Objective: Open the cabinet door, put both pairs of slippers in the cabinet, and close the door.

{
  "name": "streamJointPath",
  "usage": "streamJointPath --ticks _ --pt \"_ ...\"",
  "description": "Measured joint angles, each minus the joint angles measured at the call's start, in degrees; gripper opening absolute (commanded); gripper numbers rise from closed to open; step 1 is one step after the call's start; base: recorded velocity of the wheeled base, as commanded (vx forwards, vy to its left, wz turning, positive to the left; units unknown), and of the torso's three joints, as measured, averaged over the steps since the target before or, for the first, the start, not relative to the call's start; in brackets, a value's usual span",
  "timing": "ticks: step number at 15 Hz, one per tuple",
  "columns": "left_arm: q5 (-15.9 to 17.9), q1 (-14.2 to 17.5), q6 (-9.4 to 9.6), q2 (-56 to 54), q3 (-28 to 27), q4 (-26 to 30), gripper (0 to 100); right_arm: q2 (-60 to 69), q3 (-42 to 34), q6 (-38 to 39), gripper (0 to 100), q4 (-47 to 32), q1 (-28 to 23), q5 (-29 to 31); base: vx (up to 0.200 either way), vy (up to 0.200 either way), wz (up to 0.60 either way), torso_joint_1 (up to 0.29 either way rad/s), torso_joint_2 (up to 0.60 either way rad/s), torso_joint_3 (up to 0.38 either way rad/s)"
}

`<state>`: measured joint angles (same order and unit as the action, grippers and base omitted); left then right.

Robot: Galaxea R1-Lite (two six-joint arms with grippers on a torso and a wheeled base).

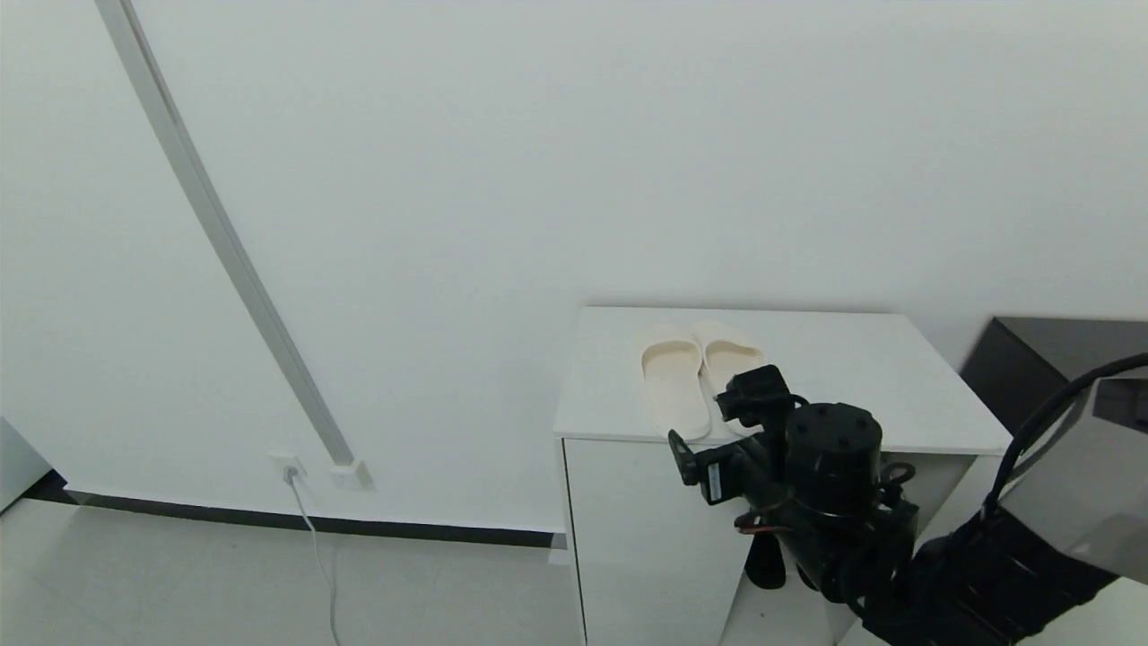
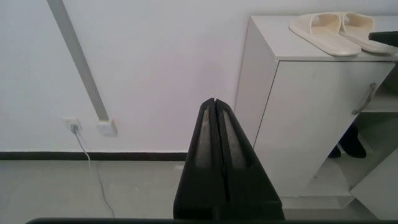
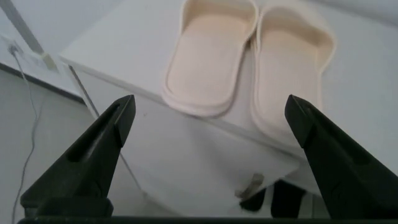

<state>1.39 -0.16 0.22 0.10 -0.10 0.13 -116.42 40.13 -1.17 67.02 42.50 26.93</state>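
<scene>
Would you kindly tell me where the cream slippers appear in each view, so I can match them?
Head view: cream slippers on the cabinet, right of centre.
Left wrist view: cream slippers beyond the shut left claw, on the cabinet.
Right wrist view: cream slippers framed by the open right claw.
Shared landmark: the cabinet's white top.

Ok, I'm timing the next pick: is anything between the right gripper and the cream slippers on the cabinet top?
Nothing visible does. The right gripper, its fingers open, faces the pair of cream slide slippers lying on the white cabinet's top, with open air between them.
</scene>
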Motion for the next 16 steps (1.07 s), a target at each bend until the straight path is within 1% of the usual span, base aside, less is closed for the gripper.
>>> streamJointPath --ticks 2,3,4,6,10,12,14,16 --pt "0.02 0.00 0.00 0.00 0.00 0.02 0 2.74 6.12 6.31 100 -12.91 0.00 4.62 0.000 0.000 0.00 0.000 0.00 0.000" --pt "0.00 0.00 0.02 0.00 0.00 0.02 0 3.68 8.51 8.52 100 -17.16 0.00 6.46 0.200 0.000 0.00 0.002 0.00 0.002" --pt "0.02 -0.02 0.02 0.00 0.00 0.02 0 4.38 9.97 9.84 100 -19.29 0.00 7.50 0.200 0.000 0.00 0.002 0.01 0.007" --pt "0.02 -0.02 0.07 0.00 -0.01 0.02 0 4.95 10.83 10.28 100 -19.83 -0.05 7.89 0.200 0.000 0.00 -0.015 0.00 0.000" --pt "0.09 -0.06 0.05 0.00 -0.01 0.05 0 3.33 9.89 12.06 100 -19.61 -0.85 7.94 0.200 0.000 0.00 0.012 0.00 0.001" --pt "0.02 -0.06 -0.09 0.00 0.00 0.00 0 1.37 9.92 12.45 100 -19.29 -1.21 7.75 0.000 0.000 0.00 0.000 0.00 0.000" --pt "0.02 0.00 -0.11 0.00 0.02 0.02 0 -1.83 11.08 12.50 100 -17.26 -2.04 7.69 0.000 0.000 0.00 0.000 0.00 0.000" --pt "0.02 -0.02 -0.12 0.00 0.02 0.00 0 -5.66 14.34 12.17 100 -15.26 -2.84 7.53 0.000 0.000 0.00 0.000 0.00 0.000"
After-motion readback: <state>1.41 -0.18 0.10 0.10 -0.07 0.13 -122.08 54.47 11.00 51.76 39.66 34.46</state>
